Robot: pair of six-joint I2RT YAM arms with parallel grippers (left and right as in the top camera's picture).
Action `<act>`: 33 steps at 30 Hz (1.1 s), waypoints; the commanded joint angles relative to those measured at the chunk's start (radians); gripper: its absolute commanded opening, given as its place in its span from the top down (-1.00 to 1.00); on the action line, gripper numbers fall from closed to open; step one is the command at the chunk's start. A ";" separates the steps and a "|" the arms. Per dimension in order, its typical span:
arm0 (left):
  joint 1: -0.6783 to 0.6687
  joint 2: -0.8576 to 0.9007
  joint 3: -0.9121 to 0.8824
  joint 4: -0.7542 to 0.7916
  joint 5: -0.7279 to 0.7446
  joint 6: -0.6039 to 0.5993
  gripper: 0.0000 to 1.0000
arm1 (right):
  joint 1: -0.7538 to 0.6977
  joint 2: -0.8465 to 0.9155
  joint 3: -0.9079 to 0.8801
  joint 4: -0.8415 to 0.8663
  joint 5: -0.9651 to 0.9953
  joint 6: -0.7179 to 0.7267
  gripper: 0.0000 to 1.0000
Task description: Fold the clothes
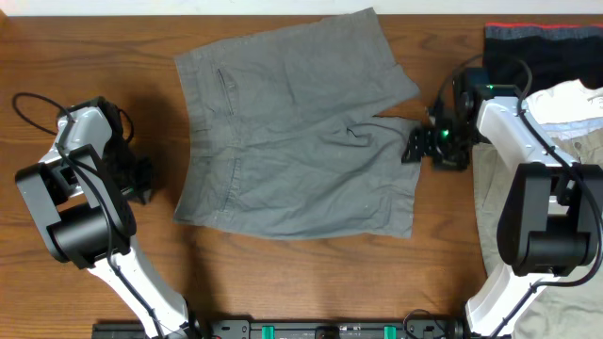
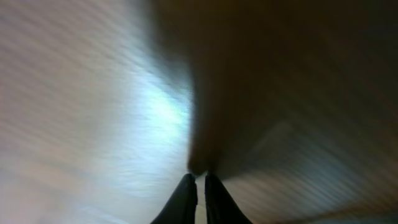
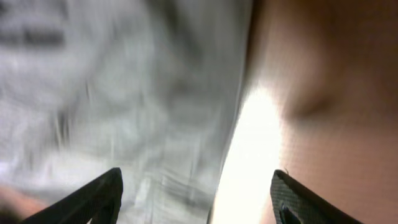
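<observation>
1. Medium-grey cotton shorts (image 1: 283,141) lie spread flat at the centre of the brown wooden table (image 1: 94,38). Waistband is to the robot's left, both legs point right, w/ a small wrinkle near the crotch.
2. Progress, judged from the overhead view: no fold made yet. Legs lie side by side and the outline is fully open. The whole job is left, prob. one half laid over the other, then a second fold to shorten it.
3. Right gripper (image 1: 416,146) sits at the shorts' right edge, by the notch btw the legs. In its wrist view the fingers (image 3: 99,199) stand wide apart w/ nothing gripped. Shorts fabric (image 3: 124,93) fills the left half and bare table the right.
4. Left gripper (image 1: 141,181) is off the cloth, just left of the waistband, over bare wood. In its wrist view the fingertips (image 2: 186,196) are nearly touching, only a thin slit btw them, holding nothing.
5. Further out, top right: black garment with a red edge (image 1: 537,42). Pale beige-khaki trousers (image 1: 488,202) lie along the right side, w/ a white cloth (image 1: 575,104) above them.
6. Hard to make out:
   - Both wrist views are badly blurred, so can't tell if the right fingertips touch the fabric.
   - Button and inner lining aren't visible.
   - Trousers are cut off by the frame edge and partly hidden by the right arm.
</observation>
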 commanded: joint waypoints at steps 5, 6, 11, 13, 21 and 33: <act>0.002 0.008 -0.010 -0.053 0.413 0.245 0.70 | 0.032 -0.033 -0.013 -0.161 -0.063 -0.056 -0.47; 0.002 0.003 -0.010 -0.063 0.424 0.265 0.70 | 0.040 -0.035 -0.021 -0.164 -0.063 -0.059 -0.47; 0.002 -0.129 -0.010 -0.117 0.435 0.304 0.68 | 0.091 -0.055 -0.064 -0.152 -0.063 -0.067 -0.43; 0.002 -0.224 -0.011 -0.126 0.428 0.292 0.66 | 0.110 -0.083 -0.079 -0.152 -0.063 -0.068 -0.43; 0.002 -0.529 -0.081 -0.113 0.253 0.098 0.15 | 0.143 -0.308 -0.283 -0.039 -0.003 0.133 -0.51; 0.002 -0.516 -0.476 0.217 0.255 -0.157 -0.03 | 0.143 -0.423 -0.483 0.100 -0.023 0.261 -0.61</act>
